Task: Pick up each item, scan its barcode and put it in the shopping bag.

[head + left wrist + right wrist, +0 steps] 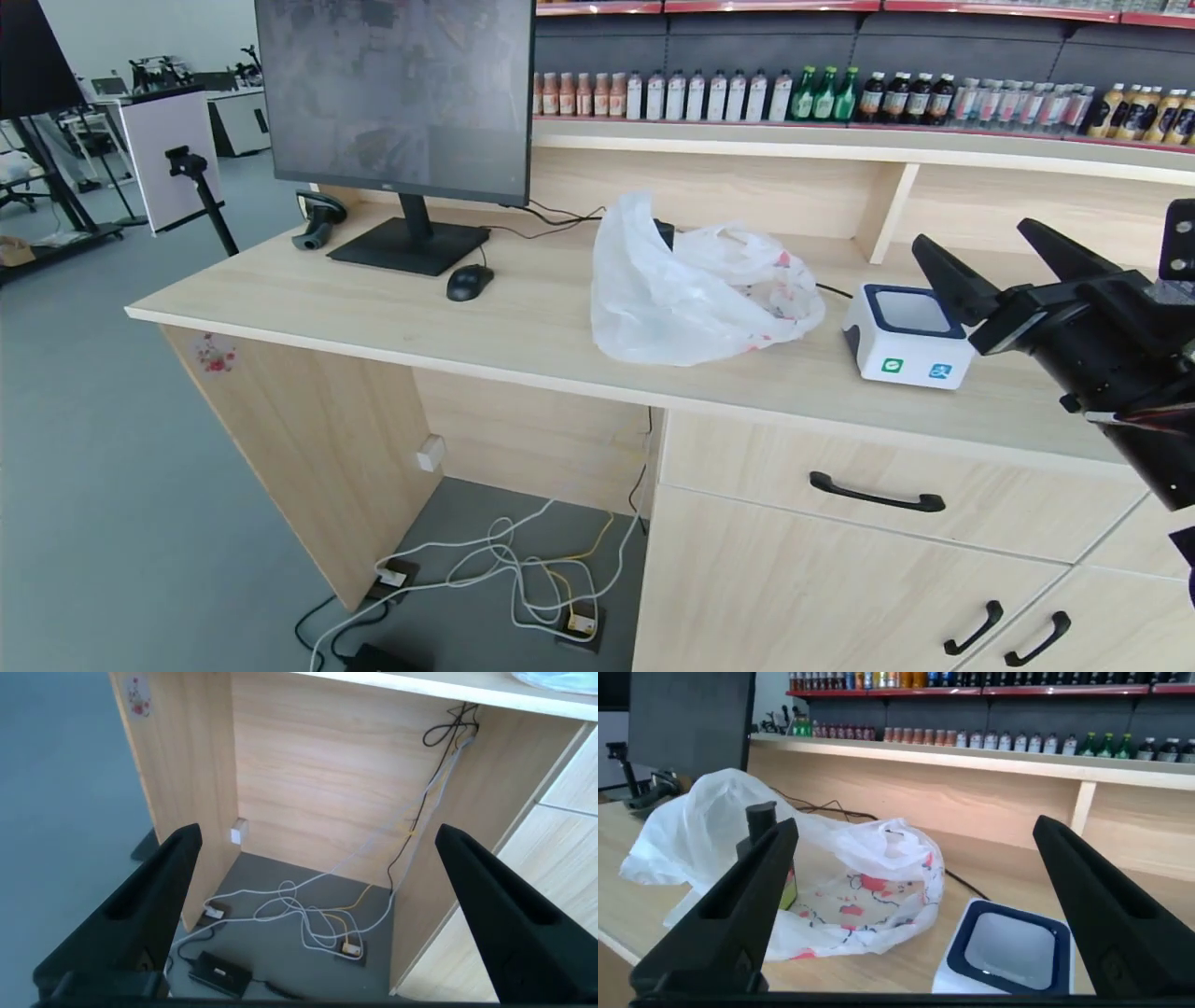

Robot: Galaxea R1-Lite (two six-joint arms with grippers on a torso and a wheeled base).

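In the middle of the counter (523, 317) lies the shopping bag (691, 299), a white film bag slumped on its side with its mouth lying open toward the right. Red-patterned and greenish shapes show through the plastic, so it seems to hold goods already; what they are I cannot tell. A dark object stands inside the bag's mouth.

The bag looks light, soft and slippery. It has no stiffness of its own, so I judge it would collapse or slide under a push. The best hold is probably the rim or a handle loop, pinched firmly, not the thin side wall, which could stretch or tear. Anything dropped in needs the mouth held open.

Just right of the bag, near but apart, sits the scanner (906, 336), a small white box with a dark-rimmed window facing up.

The right gripper (976, 238) hangs over the counter's right end, just right of the scanner, with its fingers spread wide and nothing between them. From its wrist it looks across the scanner (1008, 952) to the bag (878, 887).

The left gripper (318, 831) is low and left, facing the opening under the counter where cables (308, 919) lie on the floor. Its fingers are also wide apart and bare.

Farther left on the counter stand a monitor (392, 93), a mouse (469, 281) and a handheld scanner (317, 224). Bottles (840, 93) line the far shelf.
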